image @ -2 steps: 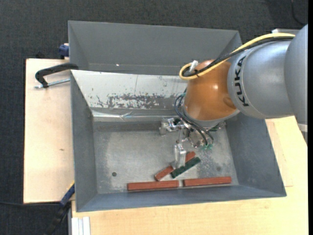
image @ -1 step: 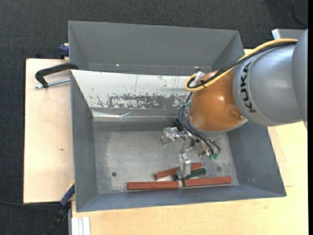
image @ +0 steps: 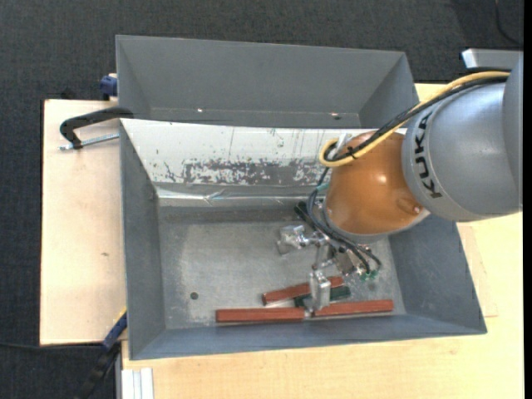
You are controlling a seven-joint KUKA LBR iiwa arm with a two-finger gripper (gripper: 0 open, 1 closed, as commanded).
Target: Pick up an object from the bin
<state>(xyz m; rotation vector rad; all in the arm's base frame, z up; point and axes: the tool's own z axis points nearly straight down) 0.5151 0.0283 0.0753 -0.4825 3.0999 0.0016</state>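
Grey metal bin (image: 141,248), scuffed on its floor, held three flat reddish-brown strips (image: 258,314) lying along its near wall. The hand (image: 318,296) was low over the spot where the strips met. Whether it was clenched or released could not be told.

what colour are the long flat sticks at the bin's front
Reddish-brown sticks, best in the camera view.

I see the grey metal bin (image: 140,248) lit evenly and brightly from above. Its back wall (image: 233,152) throws a pale glare, the orange rounded wrist cover (image: 366,198) carries a soft highlight, and shade pools on the floor beneath it.
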